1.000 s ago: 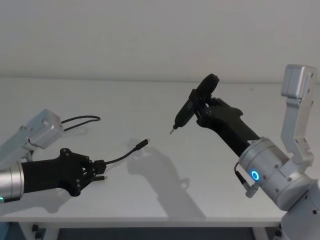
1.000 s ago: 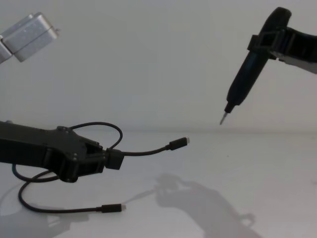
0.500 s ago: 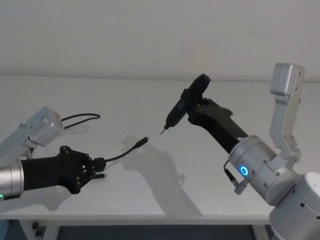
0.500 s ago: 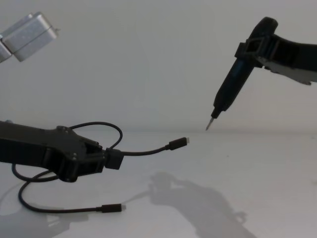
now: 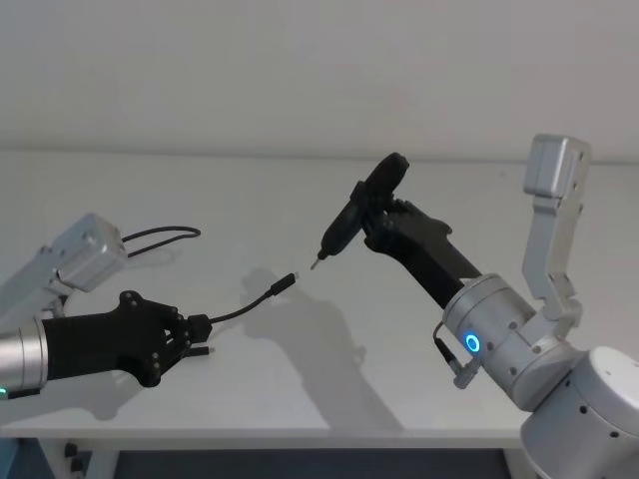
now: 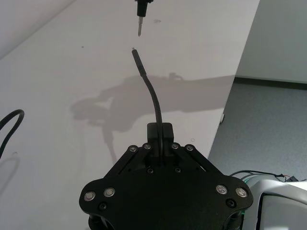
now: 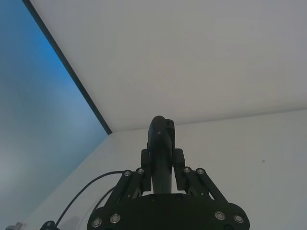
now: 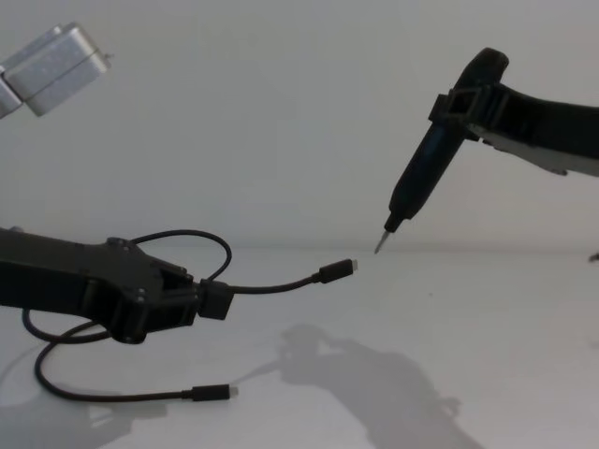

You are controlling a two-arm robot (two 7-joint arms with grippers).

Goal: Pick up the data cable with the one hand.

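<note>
From the head view, the left gripper sits low at the near left over a white table, its fingers clenched on the data cable a little way back from one plug, so the free end arches up and right, clear of the surface. The rest of the cord loops far left, behind a silver arm joint. The right gripper reaches in from the near right, clamped on a black pen-like tool whose metal tip points down at the raised plug. In the left wrist view, the cable curves up and to the left from between the closed fingers, and the tool tip hangs just beyond the plug without touching. In the right wrist view, the fingers grip the tool's dark body. From the chest view, the cable is lifted, while a second plug lies on the table near left. The pick-up looks largely achieved; holding the grip firm and level should keep the plug steady.
</note>
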